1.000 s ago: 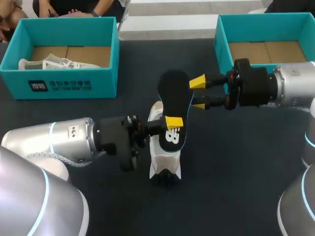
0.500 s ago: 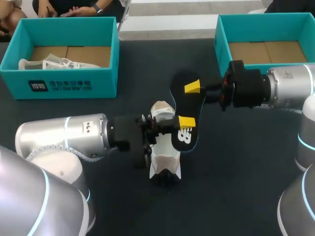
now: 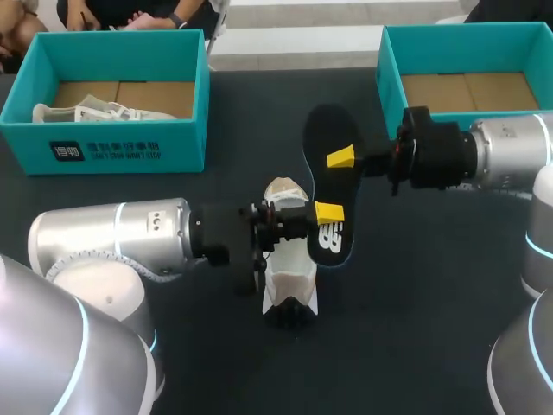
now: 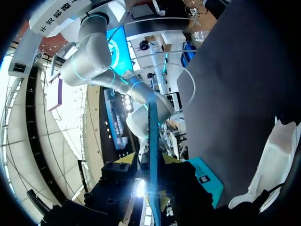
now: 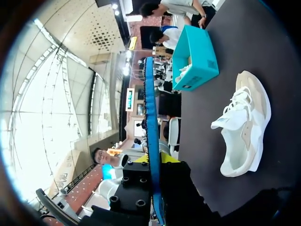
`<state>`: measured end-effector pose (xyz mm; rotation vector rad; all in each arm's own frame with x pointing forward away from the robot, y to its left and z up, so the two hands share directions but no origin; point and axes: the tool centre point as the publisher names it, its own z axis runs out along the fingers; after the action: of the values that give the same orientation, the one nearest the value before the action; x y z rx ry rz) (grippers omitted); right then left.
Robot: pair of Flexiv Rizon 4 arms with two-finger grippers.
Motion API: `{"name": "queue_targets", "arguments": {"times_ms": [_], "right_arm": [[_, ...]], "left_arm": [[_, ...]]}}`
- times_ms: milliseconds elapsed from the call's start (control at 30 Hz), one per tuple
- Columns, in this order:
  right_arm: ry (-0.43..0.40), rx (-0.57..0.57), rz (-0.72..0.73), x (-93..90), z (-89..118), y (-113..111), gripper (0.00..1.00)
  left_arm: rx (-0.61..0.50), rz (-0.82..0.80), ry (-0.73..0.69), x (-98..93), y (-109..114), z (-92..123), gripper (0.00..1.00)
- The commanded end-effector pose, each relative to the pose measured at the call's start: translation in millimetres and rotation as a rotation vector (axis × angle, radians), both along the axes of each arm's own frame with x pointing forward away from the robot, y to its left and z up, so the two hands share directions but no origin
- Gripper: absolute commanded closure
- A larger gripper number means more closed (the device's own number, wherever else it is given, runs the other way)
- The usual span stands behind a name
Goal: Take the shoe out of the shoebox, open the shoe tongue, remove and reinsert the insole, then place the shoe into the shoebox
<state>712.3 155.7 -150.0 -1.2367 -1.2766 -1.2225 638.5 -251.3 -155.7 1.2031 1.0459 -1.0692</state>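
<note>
Top of insole (image 3: 333,143) matt black, foam-like; its edge blue. The shoe (image 3: 289,281): white/beige cloth, matt. The shoebox at 10 o'clock (image 3: 121,147) & shoebox at 1 o'clock (image 3: 393,78): teal matt card, plain brown card floors. The table (image 3: 415,303): dark, matt. Shells of left arm (image 3: 112,246) & right arm (image 3: 510,156): smooth silver, slight sheen.

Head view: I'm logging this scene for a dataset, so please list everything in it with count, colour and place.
insole: 1, black, blue edge, in the air above the shoe
shoe: 1, white and beige, mid-table
left shoebox: 1, teal, far left
second shoe: 1, white, inside left shoebox
right shoebox: 1, teal, far right
table: 1, dark
left end effector: 1, yellow-tipped, shut on insole's near end
right end effector: 1, yellow-tipped, shut on insole's middle
</note>
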Motion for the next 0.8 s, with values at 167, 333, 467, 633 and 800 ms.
{"name": "queue_targets", "arguments": {"times_ms": [167, 333, 467, 633, 800], "right_arm": [[0.008, 0.016, 0.013, 5.1, -9.0, -2.7, 1.0], [0.019, 0.027, 0.012, 3.6, -13.6, -5.3, 1.0], [0.019, 0.036, 0.016, 5.0, -16.9, -6.0, 1.0], [0.017, 0.048, 0.016, 4.0, -20.9, -4.4, 1.0], [0.023, 0.065, 0.006, -1.0, -25.2, -1.5, 1.0]], "left_arm": [[0.045, 0.018, 0.024, 7.6, 50.8, -10.4, 0.0], [0.095, 0.057, 0.028, 16.8, 73.9, -14.0, 0.0], [0.18, 0.087, 0.042, 26.7, 82.7, -12.4, 0.0], [0.398, 0.139, 0.068, 39.9, 83.4, -5.5, 0.0], [0.543, 0.159, 0.011, 51.6, 84.5, 5.2, 0.0]]}}
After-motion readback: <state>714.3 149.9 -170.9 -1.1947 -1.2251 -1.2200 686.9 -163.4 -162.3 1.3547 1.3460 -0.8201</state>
